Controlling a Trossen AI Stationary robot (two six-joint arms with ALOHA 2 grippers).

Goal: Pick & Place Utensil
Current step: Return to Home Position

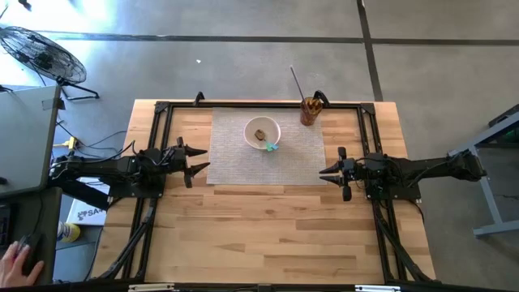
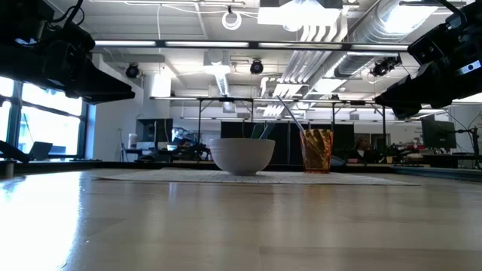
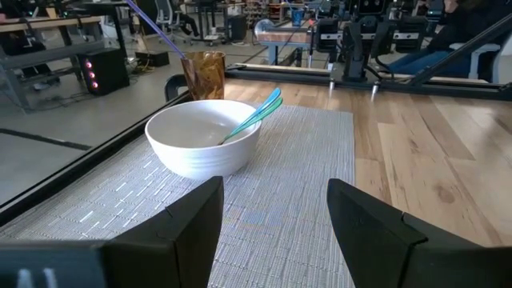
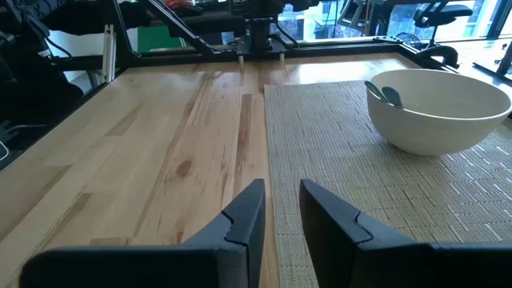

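High view puts the blue fork and green spoon inside the white bowl on the placemat. The violet straw stands in the brown cup at the mat's far right corner. The left gripper hangs half open at the mat's left edge. The right gripper, fingers slightly parted, hangs at its right edge, and both are well apart from everything. Risk seems small: a careless retreat could clip the leaning straw and tip the cup.
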